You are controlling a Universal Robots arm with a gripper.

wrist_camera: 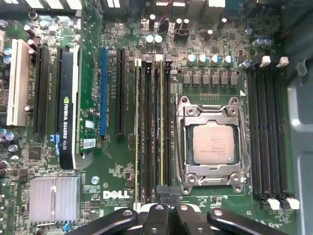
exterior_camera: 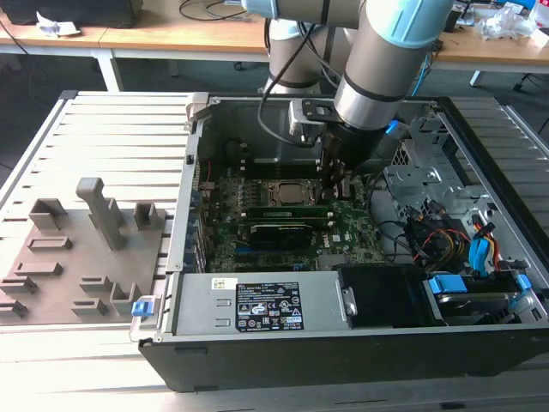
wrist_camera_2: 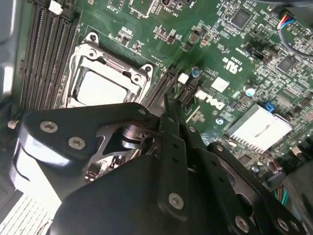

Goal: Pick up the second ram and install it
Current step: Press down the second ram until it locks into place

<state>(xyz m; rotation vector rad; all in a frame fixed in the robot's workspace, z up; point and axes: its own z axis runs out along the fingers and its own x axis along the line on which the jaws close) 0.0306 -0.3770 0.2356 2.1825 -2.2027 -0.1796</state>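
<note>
Jaws (exterior_camera: 336,190) hang low inside the open case (exterior_camera: 480,257) at centre frame in the exterior view, just over the board (wrist_camera: 112,29) beside the CPU socket (wrist_camera: 211,144). Whether they are spread or pressed together I cannot tell; in the first wrist view their black links sit at the bottom edge, directly at the end of the slots left of the socket. The ram (wrist_camera: 161,122) stands on edge in those slots, a thin green strip running up the middle of that frame, close beside the socket and parallel to a black card (wrist_camera: 67,107) further left. In the exterior view's left half, grey holder blocks (exterior_camera: 103,215) stand on the slatted worktop (exterior_camera: 120,129).
</note>
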